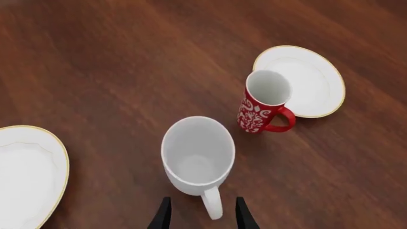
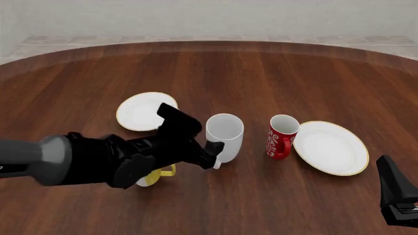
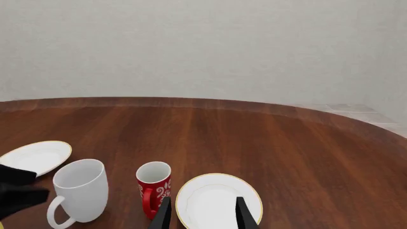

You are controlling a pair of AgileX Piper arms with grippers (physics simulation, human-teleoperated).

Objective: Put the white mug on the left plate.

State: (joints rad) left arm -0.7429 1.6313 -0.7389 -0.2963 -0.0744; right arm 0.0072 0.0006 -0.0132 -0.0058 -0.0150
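Stood upright at centre frame of the front view: white mug (image 2: pixel 224 132), long axis vertical, open mouth up, handle turned toward the camera and a little left. Plain, all white, tall, glossy, with a rounded loop handle; empty inside as seen from the left wrist view (image 1: pixel 198 155). Rested on the wooden table (image 2: pixel 274 73), not on either plate.

Reached in from the lower left of the front view: left gripper (image 2: pixel 210 152), dark, its fingers held apart on either side of the mug's handle. In the left wrist view, handle sat between the two fingertips (image 1: pixel 163 214) with a gap on each side, so parted and not gripping.

Lay at upper left of the mug in the front view: left plate (image 2: pixel 140 111), round, white, thin gold rim, partly covered by the arm. Stood just right of the white mug: red mug (image 2: pixel 282 136) with white patterns, upright, its handle toward the camera. Lay just right of that, close beside it: right plate (image 2: pixel 331 147), also white and gold-rimmed. Peeked out under the left arm: yellow handle of a third mug (image 2: pixel 156 176).

Sat at the lower right corner of the front view: right gripper (image 2: pixel 400 208), well apart from everything; in the right wrist view (image 3: pixel 201 214), fingers parted, holding nothing.
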